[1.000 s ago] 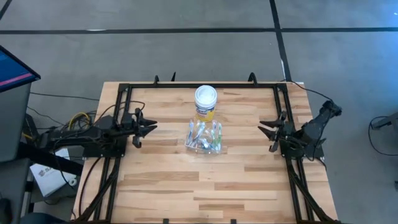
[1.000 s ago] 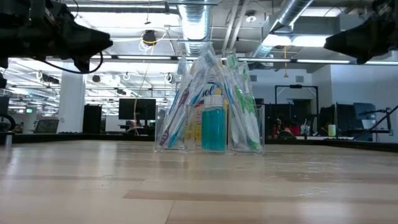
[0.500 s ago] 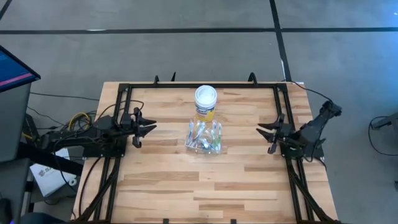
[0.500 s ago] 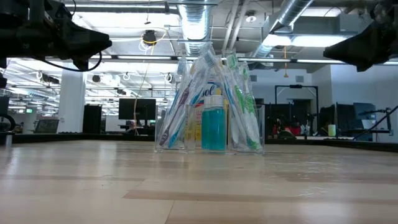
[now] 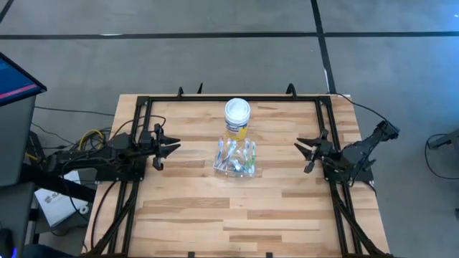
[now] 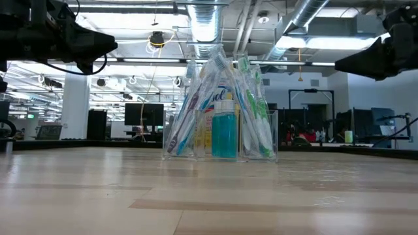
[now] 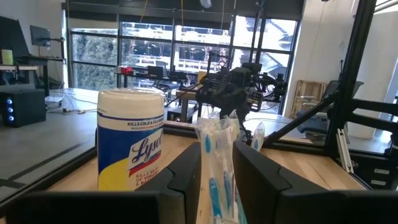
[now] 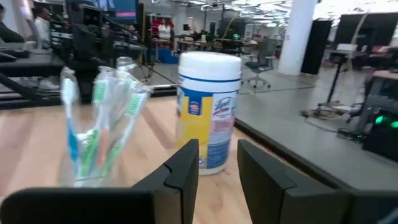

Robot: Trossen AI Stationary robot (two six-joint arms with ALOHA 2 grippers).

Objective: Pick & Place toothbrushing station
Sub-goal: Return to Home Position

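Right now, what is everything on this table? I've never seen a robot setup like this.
Table: one, light wood, under everything.
Frame rails: black, along the table's far edge and both sides.
Clear cup: one, transparent, middle of the table.
Toothbrushes: several (exact count hard to tell), blue-white and green-white, standing in the cup and leaning together.
Teal tube: at least one, teal, upright in the cup among the brushes.
Jar: one, yellow with a white lid, next to the cup on its far side.
Left gripper: one, dark, open, empty, left of the cup and pointing at it.
Right gripper: one, dark, open, empty, right of the cup and pointing at the jar.
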